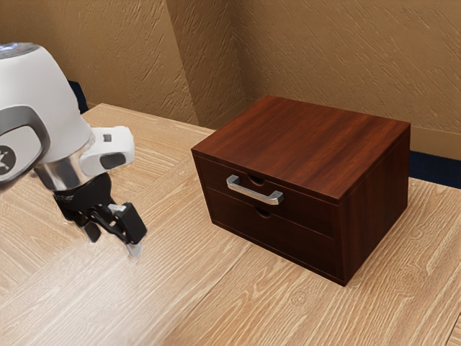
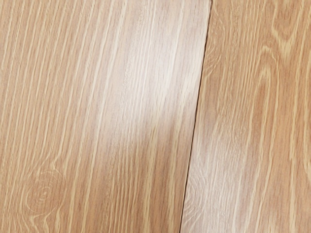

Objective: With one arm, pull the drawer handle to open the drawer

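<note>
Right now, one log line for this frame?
phase: approach | gripper: open, empty, over table | drawer handle: untouched, to exterior view's right | top drawer: shut

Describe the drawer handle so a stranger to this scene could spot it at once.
On the light wooden table stands a dark reddish-brown two-drawer cabinet. On its front, the upper drawer carries the handle, a horizontal bar. It is the one shiny silver piece on the dark wood; the lower drawer below shows no such bar.

The arm (image 1: 39, 101) reaches in low, its black pincer (image 1: 113, 236) pointing downward with fingers (image 1: 132, 229) spread apart.
</note>
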Controlling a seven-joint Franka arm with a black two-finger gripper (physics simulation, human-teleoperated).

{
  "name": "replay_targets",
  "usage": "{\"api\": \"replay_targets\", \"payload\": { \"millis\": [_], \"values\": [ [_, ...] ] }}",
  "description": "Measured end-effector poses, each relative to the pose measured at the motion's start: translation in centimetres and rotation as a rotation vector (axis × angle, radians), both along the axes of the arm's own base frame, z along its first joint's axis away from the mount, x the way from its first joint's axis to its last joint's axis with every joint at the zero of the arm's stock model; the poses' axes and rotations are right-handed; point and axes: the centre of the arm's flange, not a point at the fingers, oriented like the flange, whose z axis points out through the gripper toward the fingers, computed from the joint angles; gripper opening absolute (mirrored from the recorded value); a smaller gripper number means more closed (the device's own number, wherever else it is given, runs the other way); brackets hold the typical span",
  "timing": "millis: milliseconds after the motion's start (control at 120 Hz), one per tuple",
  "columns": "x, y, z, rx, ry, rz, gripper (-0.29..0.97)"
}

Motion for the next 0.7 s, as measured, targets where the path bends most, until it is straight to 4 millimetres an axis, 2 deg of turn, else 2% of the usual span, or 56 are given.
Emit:
{"api": "replay_targets", "payload": {
  "millis": [83, 183, 300, 475, 550, 633, 700],
  "values": [
    [0.8, 0.0, 1.2, 0.016, -0.026, -0.015, 0.68],
    [0.8, -0.1, 2.2, 0.011, -0.049, -0.025, 0.68],
    [0.6, -1.2, 1.8, -0.041, -0.024, -0.054, 0.68],
    [1.8, -3.4, 1.6, -0.002, -0.070, -0.370, 0.68],
    [2.2, -3.6, 0.4, 0.035, -0.066, -0.527, 0.68],
    [4.1, -4.2, -1.5, 0.065, -0.054, -0.699, 0.68],
    [6.6, -4.7, -2.1, 0.085, -0.067, -0.827, 0.68]
  ]
}}
